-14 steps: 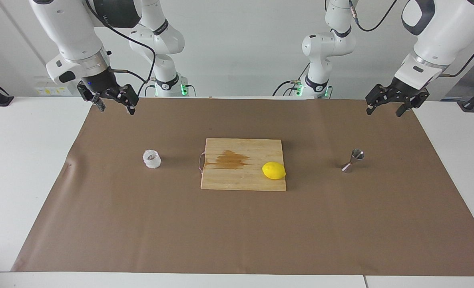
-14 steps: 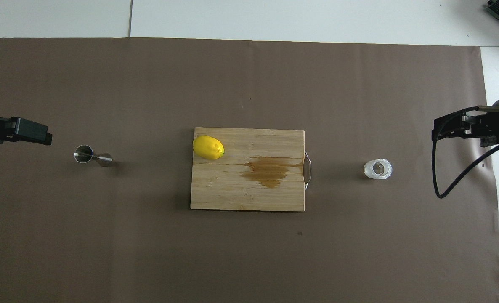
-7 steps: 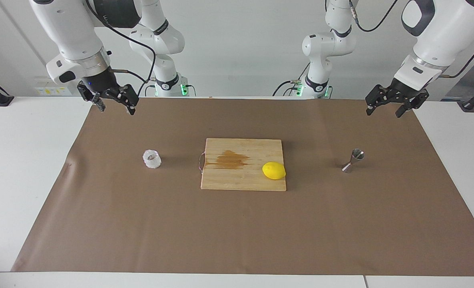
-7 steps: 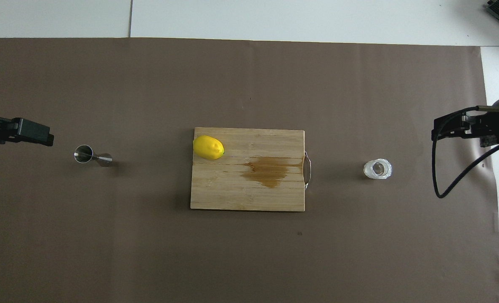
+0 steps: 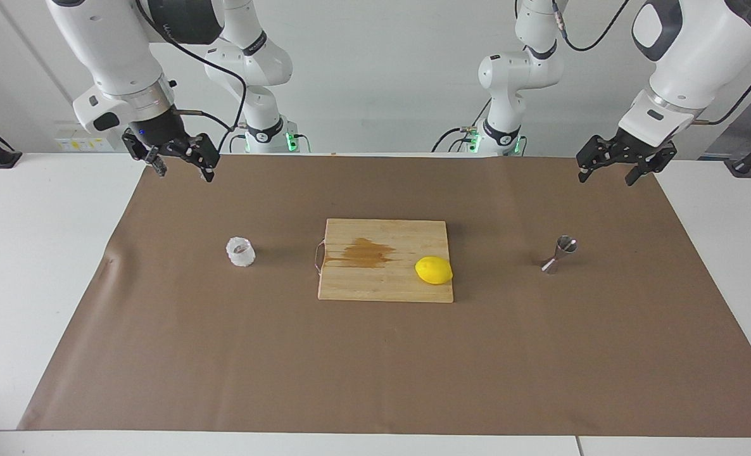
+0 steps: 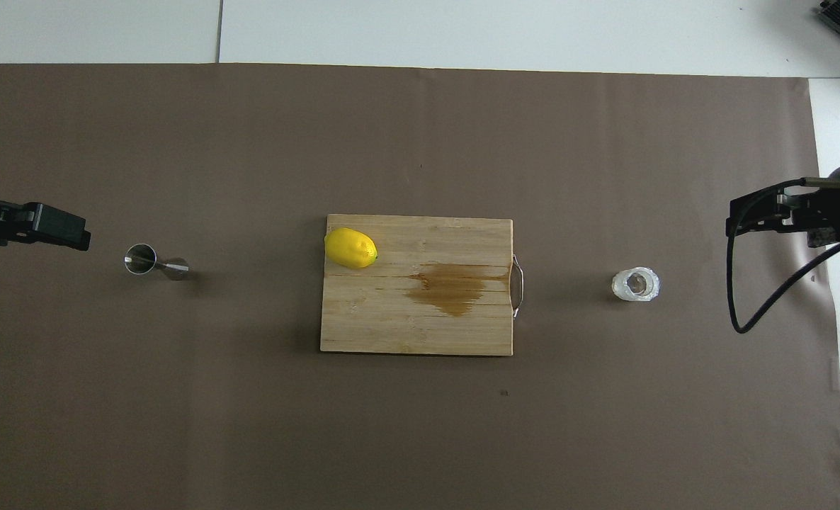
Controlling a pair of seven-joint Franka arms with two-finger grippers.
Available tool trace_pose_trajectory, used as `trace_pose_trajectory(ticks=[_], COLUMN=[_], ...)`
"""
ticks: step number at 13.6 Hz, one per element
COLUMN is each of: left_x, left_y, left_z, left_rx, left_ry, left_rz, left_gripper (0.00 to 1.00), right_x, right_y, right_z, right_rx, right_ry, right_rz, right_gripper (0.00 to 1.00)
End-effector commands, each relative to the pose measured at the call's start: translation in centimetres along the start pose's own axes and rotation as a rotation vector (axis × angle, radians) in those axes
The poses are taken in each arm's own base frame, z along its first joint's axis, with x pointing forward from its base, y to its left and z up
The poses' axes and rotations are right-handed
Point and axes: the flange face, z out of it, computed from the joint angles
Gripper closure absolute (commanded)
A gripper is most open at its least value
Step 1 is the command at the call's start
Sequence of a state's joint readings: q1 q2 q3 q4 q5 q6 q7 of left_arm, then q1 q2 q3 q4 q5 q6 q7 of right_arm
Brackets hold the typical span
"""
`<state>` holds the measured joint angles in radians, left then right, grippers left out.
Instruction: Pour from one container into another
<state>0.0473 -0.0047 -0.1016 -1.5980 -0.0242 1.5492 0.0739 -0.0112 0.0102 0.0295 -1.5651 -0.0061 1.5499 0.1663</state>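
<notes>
Facing view first: a wooden cutting board (image 5: 385,259) sits mid-table on the brown paper (image 5: 375,354), with a lemon (image 5: 434,270) on its corner toward the left arm's end and a brown stain on the wood. The frosted glass cup (image 5: 240,251) is seen upright beside the board, toward the right arm's end, well apart from it. The steel jigger (image 5: 559,254) is placed beside the board toward the left arm's end, also well apart, standing with a bit of a lean as far as can be told. The right gripper (image 5: 178,166) is held up in the air over the paper's robot-side edge, fingers clearly spread, nothing between them. The left gripper (image 5: 610,170) hangs likewise at its own end, fingers apart and empty.

Overhead view: same layout is confirmed, cup (image 6: 636,284) and jigger (image 6: 152,262) at either end of the board (image 6: 392,319), both mouths facing up. The right gripper (image 6: 760,216) and left gripper (image 6: 55,227) are caught at the frame edges, with part of the wrists.

So nothing's been grasped yet, it's judged to be the very start. Next the cup would probably need to be reached and pinched by the right gripper, then carried over the board to the jigger, whose narrow mouth calls for a careful tilt
</notes>
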Motion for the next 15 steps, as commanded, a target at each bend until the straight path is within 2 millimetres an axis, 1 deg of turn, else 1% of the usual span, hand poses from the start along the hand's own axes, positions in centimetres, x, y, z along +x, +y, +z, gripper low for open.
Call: trace_pose_trajectory(ticks=[1, 2, 6, 9, 10, 12, 13, 15], left_x=[0.8, 0.9, 1.1, 1.4, 1.9, 2.2, 2.5, 2.4], left_y=[-0.6, -0.4, -1.3, -1.6, -2.1, -3.6, -4.5, -7.6], left_z=[1.4, 1.6, 2.1, 2.6, 3.5, 4.4, 5.3, 7.3], left_rx=[0.008, 0.008, -0.006, -0.011, -0.021, -0.039, -0.052, -0.111], left_ry=[-0.045, -0.048, -0.056, -0.062, -0.079, -0.098, -0.115, -0.177], left_rz=[-0.009, -0.006, -0.033, -0.159, -0.208, -0.317, -0.347, -0.425], left_gripper=[0.0, 0.0, 0.0, 0.0, 0.0, 0.0, 0.0, 0.0], right_x=[-0.5, -0.5, -0.5, -0.5, -0.5, -0.5, -0.5, -0.5], right_y=[0.3, 0.3, 0.3, 0.3, 0.3, 0.3, 0.3, 0.3], right_z=[0.0, 0.0, 0.0, 0.0, 0.0, 0.0, 0.0, 0.0], right_rx=[-0.007, -0.007, -0.007, -0.007, -0.007, -0.007, -0.007, -0.007], right_ry=[-0.004, -0.004, -0.004, -0.004, -0.004, -0.004, -0.004, -0.004], right_rz=[0.013, 0.013, 0.013, 0.013, 0.013, 0.013, 0.013, 0.013], right_gripper=[0.0, 0.0, 0.0, 0.0, 0.0, 0.0, 0.0, 0.0])
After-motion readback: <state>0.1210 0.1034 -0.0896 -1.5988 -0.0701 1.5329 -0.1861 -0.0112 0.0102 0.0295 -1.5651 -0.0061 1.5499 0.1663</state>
